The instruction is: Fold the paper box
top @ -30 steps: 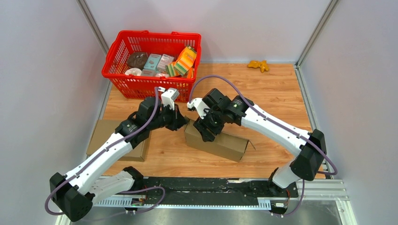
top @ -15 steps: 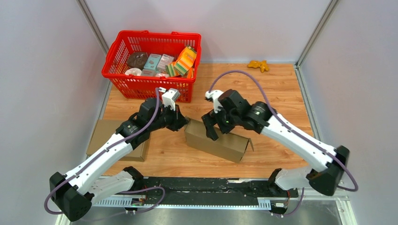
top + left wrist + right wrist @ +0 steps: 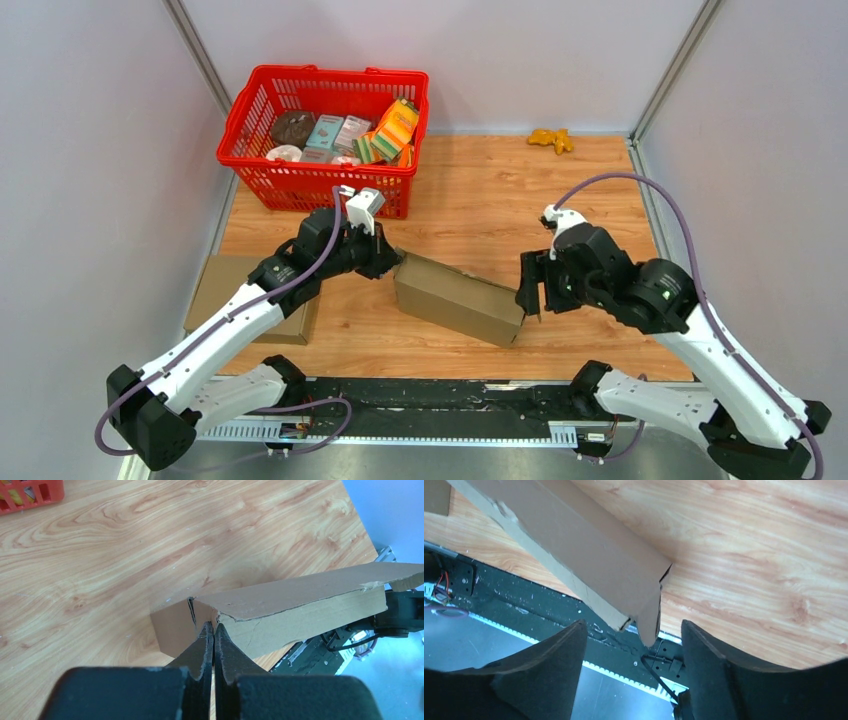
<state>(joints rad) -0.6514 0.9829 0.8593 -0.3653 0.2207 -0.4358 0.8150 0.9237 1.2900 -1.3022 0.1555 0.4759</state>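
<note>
Cardboard is nipped at centre-left of the top view, where the left gripper (image 3: 392, 262) has its fingers pressed tight on an end flap of the paper box (image 3: 460, 298), which lies slantwise on the wooden table (image 3: 500, 190) mid-frame, below the red basket (image 3: 300, 185). At the box's lower-right end the right gripper (image 3: 530, 290) stands spread, one finger on either side of the loose end flap and seemingly not touching it. To fold well, it should probably push that flap squarely inward along its crease while the left pinch stops the box from sliding
</note>
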